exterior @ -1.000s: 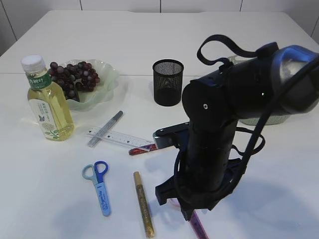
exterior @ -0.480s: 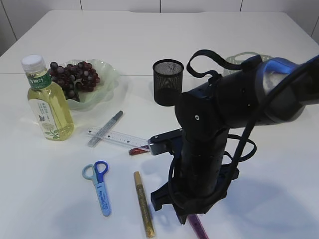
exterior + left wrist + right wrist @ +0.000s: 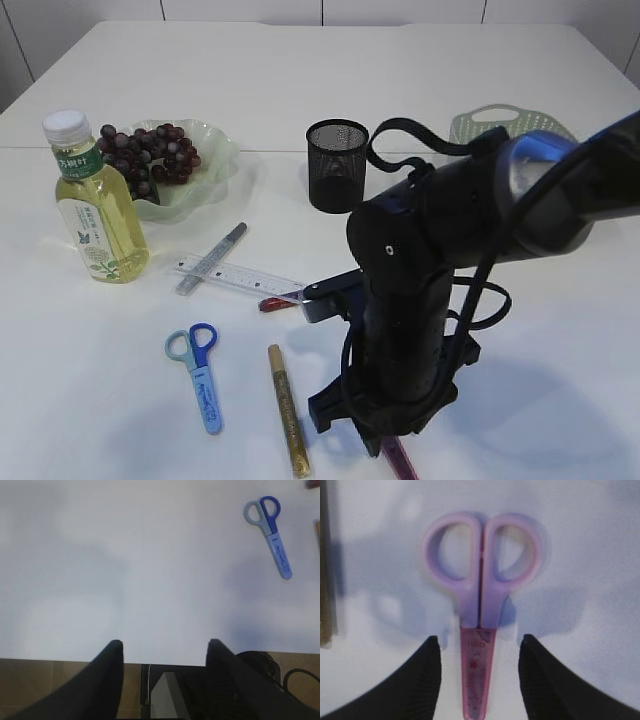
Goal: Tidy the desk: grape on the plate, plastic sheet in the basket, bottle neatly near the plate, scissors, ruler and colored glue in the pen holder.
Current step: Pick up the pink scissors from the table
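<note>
Pink-sheathed scissors [image 3: 480, 605] with lilac handles lie flat on the table. My right gripper [image 3: 479, 645] is open low over them, one finger on each side of the sheath and clear of it. In the exterior view only the sheath's tip [image 3: 400, 462] shows under the right arm. My left gripper [image 3: 165, 647] is open and empty over the table's front edge, with blue scissors [image 3: 270, 532] far ahead to its right. The black mesh pen holder [image 3: 336, 165] stands behind the arm. The ruler [image 3: 240, 277] lies left of it. The plastic sheet is out of view.
Grapes [image 3: 150, 155] fill the green plate [image 3: 215, 150], with the bottle [image 3: 95, 205] upright in front of it. Gold [image 3: 287, 410], silver [image 3: 212, 257] and red [image 3: 275, 302] glue pens lie near the ruler. The green basket [image 3: 510, 125] sits at the back right.
The right arm has sunk toward the table, uncovering the basket behind it. Both grippers kept the same opening; nothing on the table moved.
</note>
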